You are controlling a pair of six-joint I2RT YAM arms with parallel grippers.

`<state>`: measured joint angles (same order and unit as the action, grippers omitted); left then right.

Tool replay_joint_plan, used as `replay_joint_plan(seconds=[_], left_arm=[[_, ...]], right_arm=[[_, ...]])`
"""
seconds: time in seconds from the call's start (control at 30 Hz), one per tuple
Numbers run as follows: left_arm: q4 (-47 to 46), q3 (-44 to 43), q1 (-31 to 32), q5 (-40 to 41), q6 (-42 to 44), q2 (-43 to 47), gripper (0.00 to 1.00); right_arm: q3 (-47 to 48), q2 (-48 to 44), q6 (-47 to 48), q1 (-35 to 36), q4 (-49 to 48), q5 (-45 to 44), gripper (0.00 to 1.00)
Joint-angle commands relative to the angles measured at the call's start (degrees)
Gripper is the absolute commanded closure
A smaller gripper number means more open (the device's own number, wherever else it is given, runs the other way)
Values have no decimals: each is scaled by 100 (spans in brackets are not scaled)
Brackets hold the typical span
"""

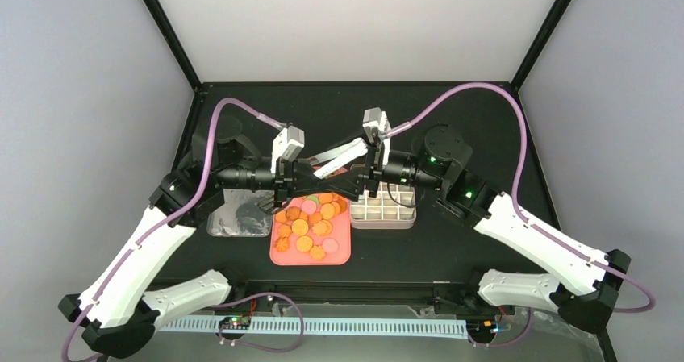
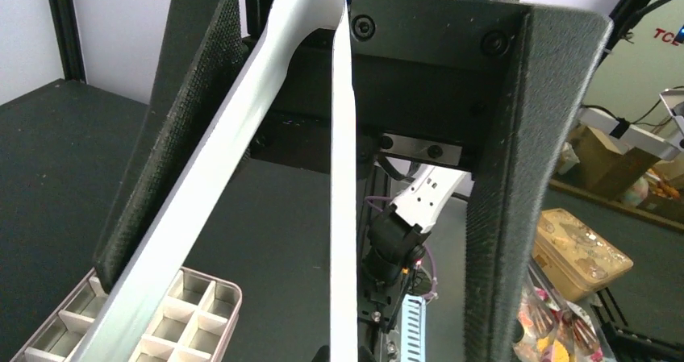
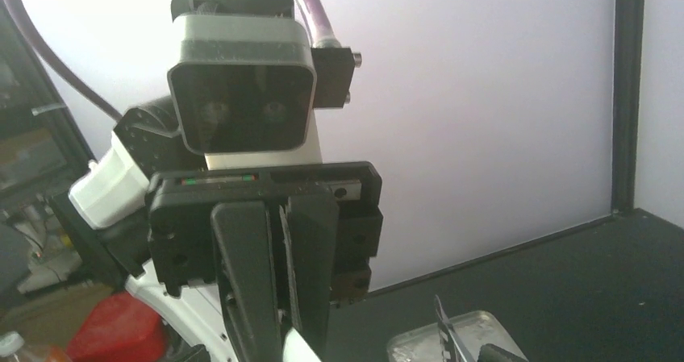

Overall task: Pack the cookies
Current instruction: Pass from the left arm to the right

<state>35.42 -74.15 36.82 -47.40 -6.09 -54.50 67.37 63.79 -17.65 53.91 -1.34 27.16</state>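
The cookies (image 1: 310, 221), mostly orange rounds with some pink, lie in a heap on a pink tray (image 1: 339, 254) at the table's middle. Above the tray's far end my two grippers meet nose to nose. White tongs (image 1: 339, 156) slant between them. My left gripper (image 1: 321, 183) is shut on one arm of the tongs (image 2: 343, 176), its fingertips just showing at the bottom edge of the left wrist view. My right gripper (image 1: 352, 181) is open. Its wide black fingers (image 2: 516, 176) stand on either side of the tongs without touching them.
A white gridded tin (image 1: 384, 210) with empty cells (image 2: 161, 322) sits right of the pink tray. A clear lid (image 1: 239, 217) lies left of the tray, under the left arm. Black frame posts stand at the table's far corners.
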Motion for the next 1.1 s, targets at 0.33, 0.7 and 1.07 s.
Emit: replay_joint_plan(seconds=[0.33, 0.7, 1.07], left_arm=[[-351, -393, -97, -108, -210, -49, 98], [53, -474, -156, 47, 264, -257, 77], [458, -397, -353, 43, 615, -441, 80]], right_arm=[[-186, 169, -887, -171, -1013, 111, 52], [-451, 407, -1469, -716, -1487, 267, 61], [-541, 760, -1612, -957, -1555, 595, 66]])
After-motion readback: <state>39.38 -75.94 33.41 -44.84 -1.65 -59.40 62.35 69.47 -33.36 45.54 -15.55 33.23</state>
